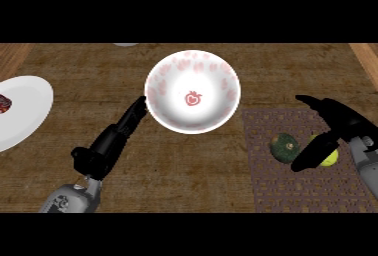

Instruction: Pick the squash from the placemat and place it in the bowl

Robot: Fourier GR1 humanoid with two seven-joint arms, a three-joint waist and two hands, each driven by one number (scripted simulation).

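Head view, wooden worktop (184,165).

- Bowl (193,91): white with pink/red pattern and a red mark at its centre, sits upper middle of the worktop. Nothing in it.
- Placemat (295,190): dark brown woven, lower right of the bowl, its top left corner near the bowl's lower right rim.
- Squash (283,147): dark green, round, lying on the placemat's upper half. Not lifted as far as I can tell.
- Yellow-green round fruit (330,157): just right of the squash on the same mat, mostly hidden behind the right robot hand; can't tell what kind.
- Right robot hand (334,131): over the placemat's upper right, fingers spread apart, not closed on anything. One dark finger (314,152) angles down between squash and the yellow-green fruit, tip just beside the squash; contact can't be confirmed. Another part points up-left past the mat's top edge.
- Left robot hand (118,135): fingers straight and together, pointing up-right, tips right at the bowl's left rim. Touching or just short, can't tell. Holds nothing.
- White plate (26,107): far left, cut by the frame edge, with a dark red item (4,103) on it at the edge, too cropped to identify.
- Small pale object (125,44) at the top edge, only a sliver visible.
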